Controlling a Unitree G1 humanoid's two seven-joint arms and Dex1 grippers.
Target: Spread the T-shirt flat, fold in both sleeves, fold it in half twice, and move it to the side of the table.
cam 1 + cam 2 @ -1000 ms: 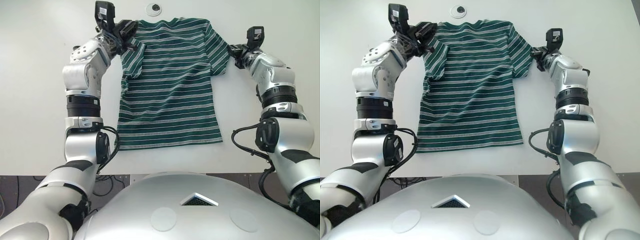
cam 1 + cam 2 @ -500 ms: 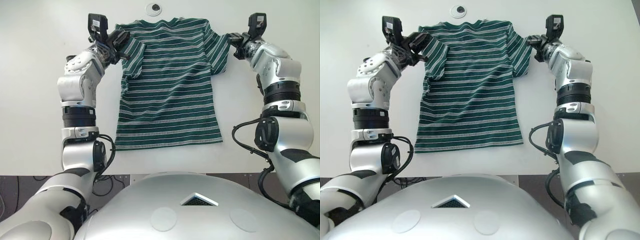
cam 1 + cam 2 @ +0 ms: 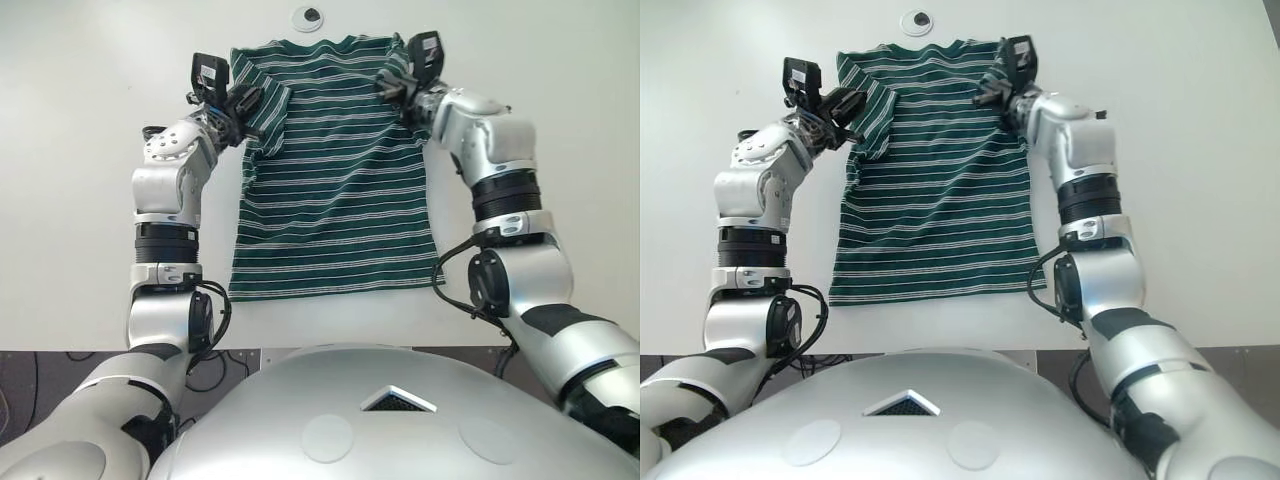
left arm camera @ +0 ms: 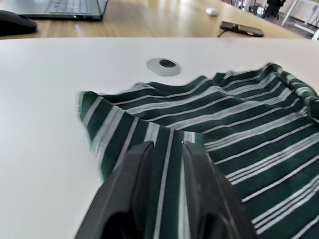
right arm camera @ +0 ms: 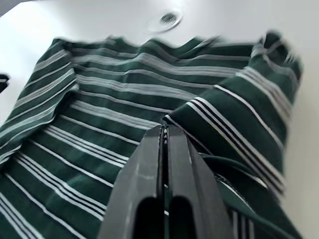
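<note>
A dark green T-shirt (image 3: 335, 200) with white stripes lies on the white table (image 3: 80, 250), collar at the far end. My left gripper (image 3: 246, 99) is at the shirt's left shoulder, shut on the left sleeve (image 4: 107, 127), which is bunched and turned partly inward. My right gripper (image 3: 390, 83) hovers over the upper right of the shirt's body, shut on the right sleeve (image 5: 234, 114). That sleeve is pulled in over the chest. The hem near me lies fairly flat.
A round grommet (image 3: 312, 15) sits in the table just beyond the collar. White table surface lies open on both sides of the shirt. The table's near edge (image 3: 60, 349) runs below the hem. A wooden desk (image 4: 149, 17) with a laptop stands beyond.
My right gripper has swung inward from beyond the shirt's right edge, carrying the right sleeve over the chest. The left gripper has shifted slightly nearer.
</note>
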